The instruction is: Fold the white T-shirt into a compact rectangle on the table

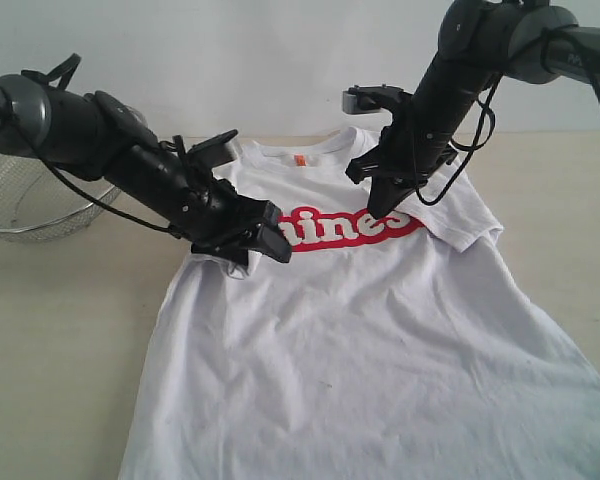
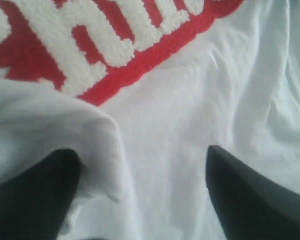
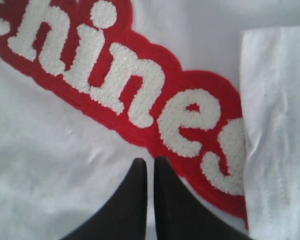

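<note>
The white T-shirt [image 1: 360, 340] lies face up on the table [image 1: 60, 330], its red lettering [image 1: 355, 228] across the chest. Both sleeves are folded in over the body. My left gripper [image 1: 270, 235] hovers low over the shirt's left chest with its jaws wide open and nothing between them. In the left wrist view the gripper [image 2: 140, 152] straddles flat cloth [image 2: 190, 100], with the folded sleeve's edge [image 2: 50, 120] by one finger. My right gripper [image 1: 380, 208] is shut and empty, pointing down at the lettering. The right wrist view shows it [image 3: 150, 161] beside the folded right sleeve [image 3: 275, 125].
A round wire-mesh basket [image 1: 30, 200] stands at the far left edge of the table, behind my left arm. A small orange tag [image 1: 300, 159] marks the collar at the far side. Bare tabletop runs along both sides of the shirt.
</note>
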`<state>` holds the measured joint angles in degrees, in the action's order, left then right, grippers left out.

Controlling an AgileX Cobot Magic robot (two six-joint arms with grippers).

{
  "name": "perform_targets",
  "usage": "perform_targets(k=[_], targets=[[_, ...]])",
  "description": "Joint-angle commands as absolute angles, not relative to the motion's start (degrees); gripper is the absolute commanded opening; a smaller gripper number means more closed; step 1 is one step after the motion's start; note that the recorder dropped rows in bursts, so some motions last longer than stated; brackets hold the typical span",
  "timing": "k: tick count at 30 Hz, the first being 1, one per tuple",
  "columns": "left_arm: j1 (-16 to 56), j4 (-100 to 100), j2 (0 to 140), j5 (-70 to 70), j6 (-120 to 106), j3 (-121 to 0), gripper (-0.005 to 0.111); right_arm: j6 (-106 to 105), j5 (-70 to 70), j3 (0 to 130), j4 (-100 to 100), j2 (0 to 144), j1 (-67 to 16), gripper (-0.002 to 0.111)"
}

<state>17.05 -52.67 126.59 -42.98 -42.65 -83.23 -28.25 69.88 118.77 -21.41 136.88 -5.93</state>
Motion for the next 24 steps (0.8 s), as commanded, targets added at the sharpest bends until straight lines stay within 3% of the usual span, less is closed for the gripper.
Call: perform_targets(k=[1, 13, 15, 20, 24], targets=[[17.20, -55.00, 126.01, -44.11, -43.05, -83.80, 0.075, -28.63, 69.96, 118.58, -21.29, 136.58, -5.86, 0.000], [13.40, -55.26, 118.17, -52.10, -42.84, -88.17, 0.072, -28.63, 69.96, 118.58, -21.29, 136.58, -5.86, 0.000], [12.31, -54.06, 117.13, -52.63, -42.08, -88.17, 0.064, -28.63, 69.96, 118.58, -21.29, 136.58, -5.86, 0.000], [9.11, -41.10, 115.42, -53.69, -35.69, -88.17, 0.008, -28.63, 69.96, 118.58, -21.29, 136.58, -5.86, 0.000], [7.00, -32.35, 116.06, -54.41, -27.13, -87.82, 0.005, -28.63, 69.96, 118.58, -21.29, 136.58, -5.86, 0.000]])
